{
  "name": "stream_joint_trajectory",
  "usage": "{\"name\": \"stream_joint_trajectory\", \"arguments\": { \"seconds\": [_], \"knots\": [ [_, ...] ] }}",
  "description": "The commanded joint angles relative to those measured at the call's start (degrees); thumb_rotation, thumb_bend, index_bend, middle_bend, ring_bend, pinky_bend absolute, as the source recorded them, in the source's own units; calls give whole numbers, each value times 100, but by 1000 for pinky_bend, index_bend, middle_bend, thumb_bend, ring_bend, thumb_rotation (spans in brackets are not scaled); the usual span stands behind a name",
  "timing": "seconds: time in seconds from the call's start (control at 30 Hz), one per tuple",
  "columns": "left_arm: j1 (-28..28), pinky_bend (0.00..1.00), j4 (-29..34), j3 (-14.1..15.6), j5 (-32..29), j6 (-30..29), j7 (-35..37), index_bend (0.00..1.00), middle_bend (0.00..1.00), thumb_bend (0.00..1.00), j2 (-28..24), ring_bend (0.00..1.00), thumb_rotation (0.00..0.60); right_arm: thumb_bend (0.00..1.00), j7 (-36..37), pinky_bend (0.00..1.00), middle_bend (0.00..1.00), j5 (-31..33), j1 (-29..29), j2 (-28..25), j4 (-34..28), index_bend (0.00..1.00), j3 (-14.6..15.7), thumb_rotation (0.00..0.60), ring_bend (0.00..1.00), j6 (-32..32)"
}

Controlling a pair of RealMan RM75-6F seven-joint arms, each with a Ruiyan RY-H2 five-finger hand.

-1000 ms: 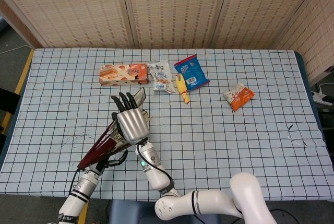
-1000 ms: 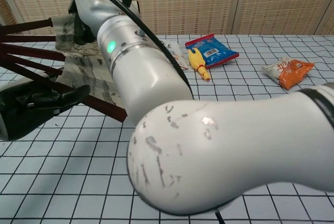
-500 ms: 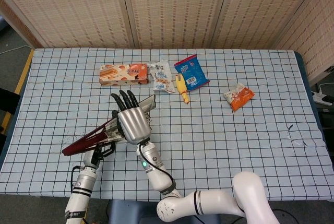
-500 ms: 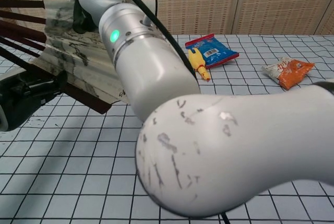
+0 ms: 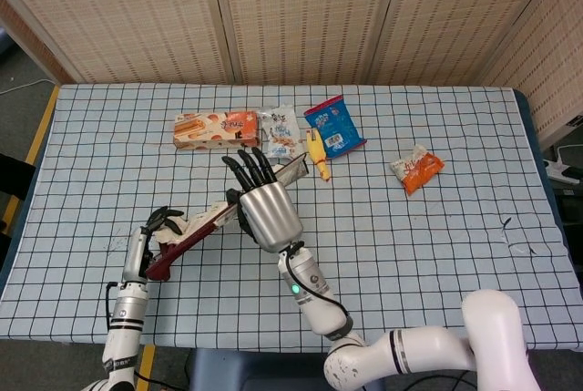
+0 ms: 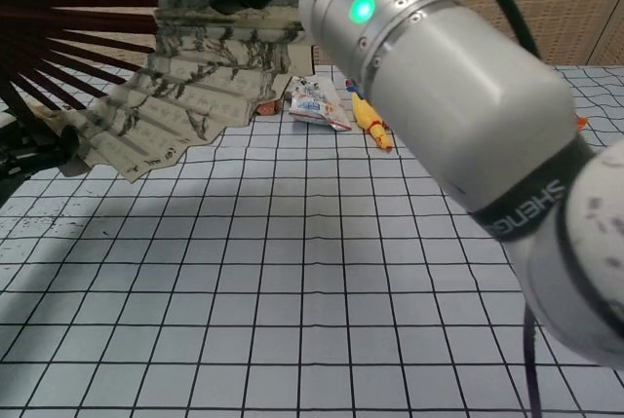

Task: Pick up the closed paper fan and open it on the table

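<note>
Across the whole scene, a bench (image 5: 437,227) under a white cloth with a black grid, backed by woven screen panels (image 5: 301,17). Above the near-left part of the bench, raised off the cloth and partly spread: the paper fan (image 6: 185,87), dark red ribs (image 6: 58,43) fanning from the left in the chest view, cream paper with ink painting pleated toward the right; seen edge-on from the head view as a slim strip (image 5: 219,218) slanting from near left to far right. At the fan's far-right end, the right robot hand (image 5: 264,204), silver back up, dark fingers (image 5: 250,165) stretched out over the upper edge, holding the paper end against its underside; exact grip hidden. At the near-left end, the left robot hand (image 5: 157,227), dark fingers pinching the paper's edge by the end rib, away from the pivot, holding it. Along the far middle of the bench, well apart from the fan: an orange-and-white snack box (image 5: 216,129) lying flat; just right of it a white snack packet (image 5: 281,134); then a blue packet (image 5: 334,125) at a tilt, with a small yellow rubber chicken (image 5: 317,154) touching its near-left edge. Farther right, alone, a small orange-and-white packet (image 5: 417,169).
</note>
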State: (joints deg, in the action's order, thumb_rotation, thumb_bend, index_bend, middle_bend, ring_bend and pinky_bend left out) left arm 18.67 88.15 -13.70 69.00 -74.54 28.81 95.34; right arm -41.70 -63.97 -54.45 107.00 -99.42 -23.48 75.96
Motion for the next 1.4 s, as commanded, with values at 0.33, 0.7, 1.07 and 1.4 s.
{"name": "stream_joint_trajectory", "arguments": {
  "seconds": [0.33,0.7,1.07,1.4],
  "knots": [
    [-9,73,-2258,278,838,-533,-155,586,253,625,599,77,600,787,1067,0,119,-1482,1076,-565,375,670,1443,600,0,536],
    [-57,68,-2799,342,921,-458,127,449,208,604,792,55,600,768,1422,0,105,-1958,1410,-552,777,220,1826,600,0,428],
    [-94,68,-3068,385,1064,-494,241,377,174,597,703,40,600,672,942,0,55,-2710,1881,-1544,-306,66,2767,600,0,283],
    [-27,51,-3513,711,1131,82,-557,10,1,555,435,0,600,506,93,0,0,-2420,2146,-2242,-396,0,3194,600,0,-438]
  ]
}}
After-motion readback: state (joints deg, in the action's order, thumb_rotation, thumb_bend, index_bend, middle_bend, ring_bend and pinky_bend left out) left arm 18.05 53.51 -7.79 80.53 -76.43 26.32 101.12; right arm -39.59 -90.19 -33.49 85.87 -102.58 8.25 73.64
